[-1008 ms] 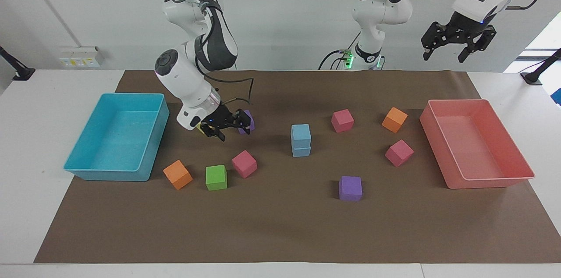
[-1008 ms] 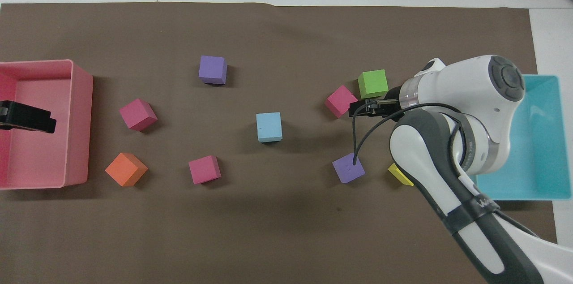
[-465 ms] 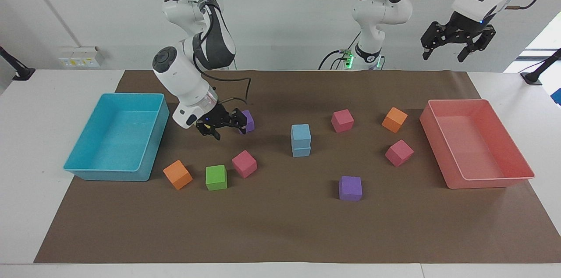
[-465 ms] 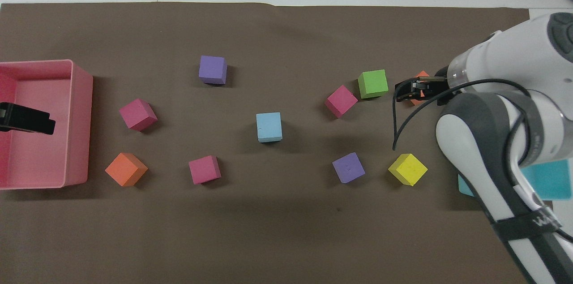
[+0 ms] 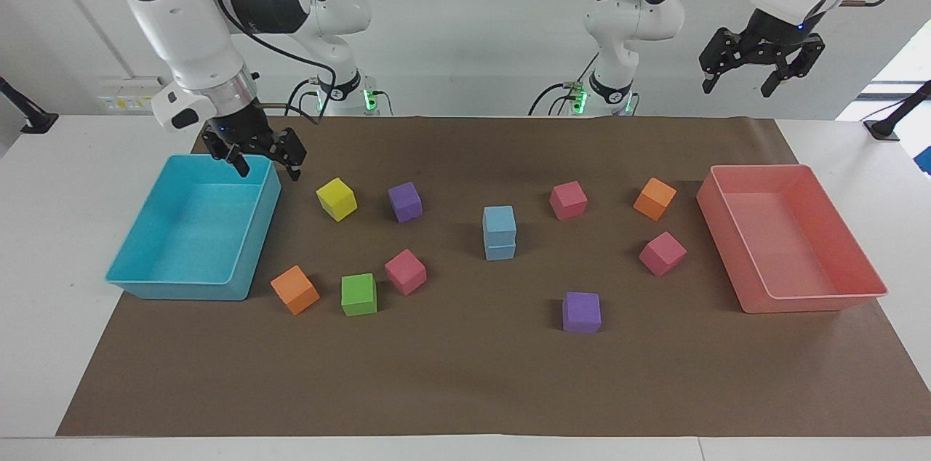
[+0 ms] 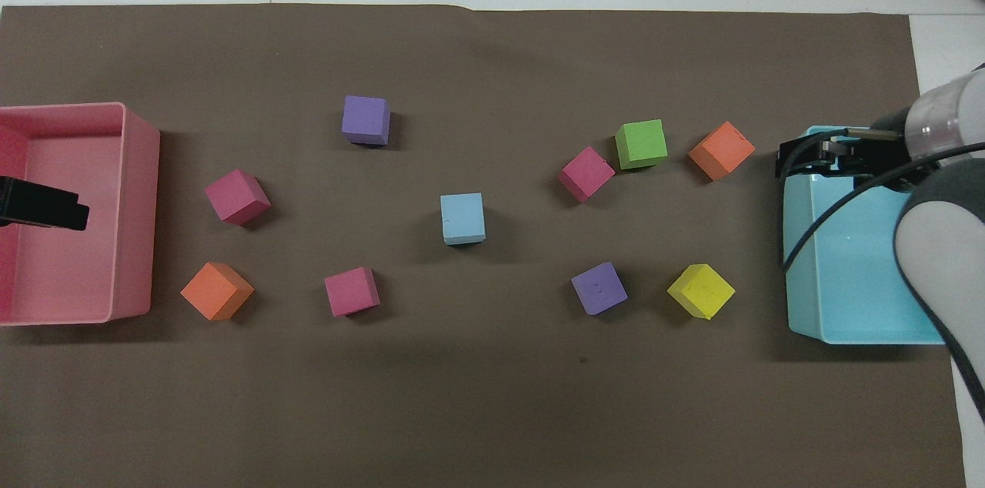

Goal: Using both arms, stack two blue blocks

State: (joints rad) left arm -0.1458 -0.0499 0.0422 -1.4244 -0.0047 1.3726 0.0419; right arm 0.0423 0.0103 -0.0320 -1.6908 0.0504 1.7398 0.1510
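Blue blocks (image 5: 499, 231): two cubes stacked, one on the other, near the middle of the brown mat (image 5: 465, 381) on the desk (image 5: 44, 345); in the overhead view the stack (image 6: 462, 218) sits at the mat's centre.
Right gripper (image 5: 253, 154): raised by the end of the turquoise tray (image 5: 134, 283) farthest from the robots, at the corner toward the cubes; jaws spread apart, holding nothing. In the overhead view it (image 6: 816, 155) shows at 3 o'clock from the stack.
Left gripper (image 5: 753, 68): waiting high in the air over the end of the desk by the pink tray (image 5: 865, 279); jaws spread wide, empty.
Yellow cube (image 5: 337, 198): on the mat beside a purple cube (image 5: 405, 201), between the turquoise tray and the stack.
Other cubes: a green cube (image 5: 359, 294), at 8 o'clock from the stack in the facing view.
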